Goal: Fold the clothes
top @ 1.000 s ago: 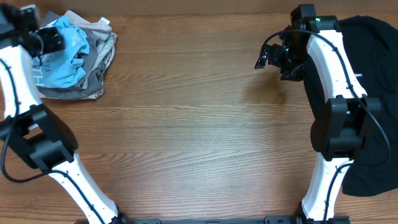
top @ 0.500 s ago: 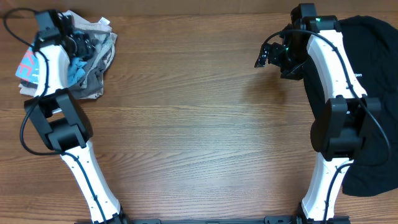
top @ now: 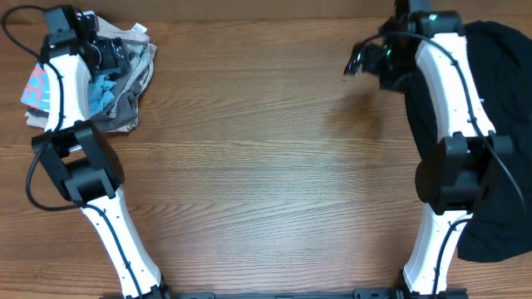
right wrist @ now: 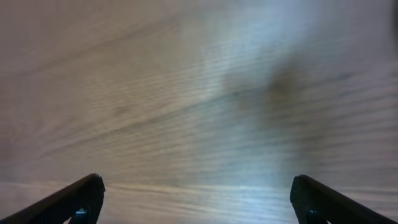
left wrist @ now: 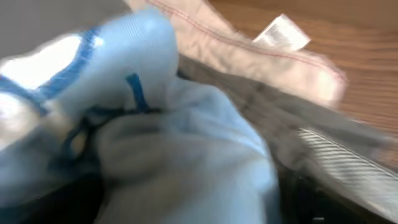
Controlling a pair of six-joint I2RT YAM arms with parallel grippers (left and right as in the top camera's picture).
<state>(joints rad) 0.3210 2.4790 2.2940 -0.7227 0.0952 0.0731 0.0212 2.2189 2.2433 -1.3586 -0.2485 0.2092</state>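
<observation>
Well, the wooden desk fills most of the view, its grain running side to side. A black cloth lies heaped at the right edge, cut off by the frame and partly hidden behind the right arm. At the far left corner sits a crumpled pile: the light blue T-shirt, soft and bunched against a grey garment, with a beige piece behind. Coral-and-white letters show left of the arm, too folded to read. The beige piece's white label is blurred and unreadable. The left fingers are down at the pile; they are wide open and grip nothing. The right fingers stand wide apart over bare wood, holding nothing.
</observation>
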